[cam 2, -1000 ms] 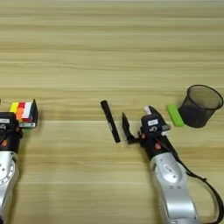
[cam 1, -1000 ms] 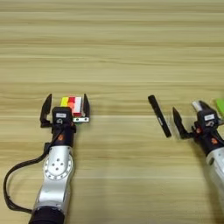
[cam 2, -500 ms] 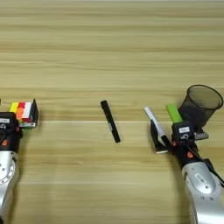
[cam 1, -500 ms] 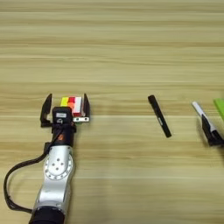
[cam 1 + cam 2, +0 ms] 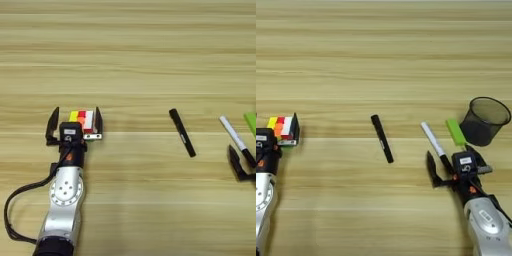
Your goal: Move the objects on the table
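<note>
The multicoloured cube (image 5: 83, 121) rests on the table (image 5: 130, 50) at the near left. My left gripper (image 5: 75, 123) is open, one black finger on either side of the cube, which sits closer to the right-hand finger. The all-black marker (image 5: 382, 138) lies alone near the middle. To its right lies the white pen (image 5: 432, 141), slanted, with its black cap end toward me. My right gripper (image 5: 453, 162) is open at that cap end, and the cap reaches in between its fingers.
A black mesh cup (image 5: 485, 120) stands at the right, just beyond my right gripper. A small green block (image 5: 455, 131) lies flat between the cup and the white pen. A black cable (image 5: 20, 200) loops beside my left arm.
My right gripper has moved right and back toward me, away from the black marker, uncovering the white pen, and now sits at its cap end. The left gripper and cube have not moved.
</note>
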